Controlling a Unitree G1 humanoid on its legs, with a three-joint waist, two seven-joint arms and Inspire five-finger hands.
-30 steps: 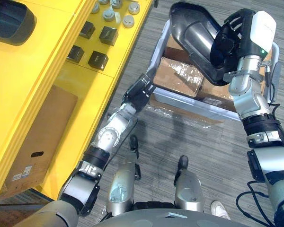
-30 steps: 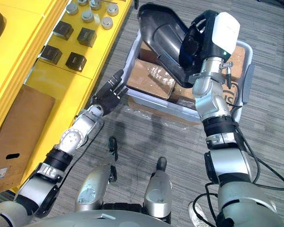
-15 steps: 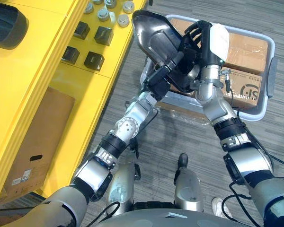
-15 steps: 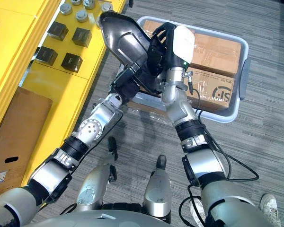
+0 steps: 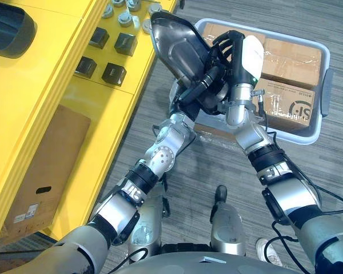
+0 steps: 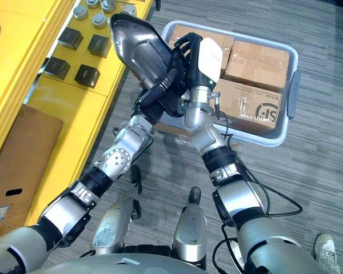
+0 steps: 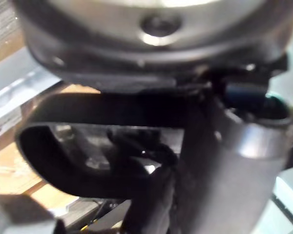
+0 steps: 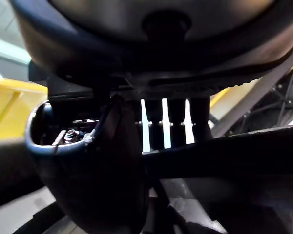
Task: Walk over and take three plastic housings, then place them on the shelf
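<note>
The plastic housing is held aloft between the yellow shelf and the grey bin, right hand curled round its rim, left hand beneath — its grip unclear — so carry it across level and slowly.

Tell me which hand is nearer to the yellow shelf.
Left. The left hand is at the plastic housing's lower end, on the side toward the yellow shelf. The right hand grips the housing's other side, over the grey bin.

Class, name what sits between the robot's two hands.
The dark plastic housing, between the left hand and right hand, seen in the left eye view.
</note>
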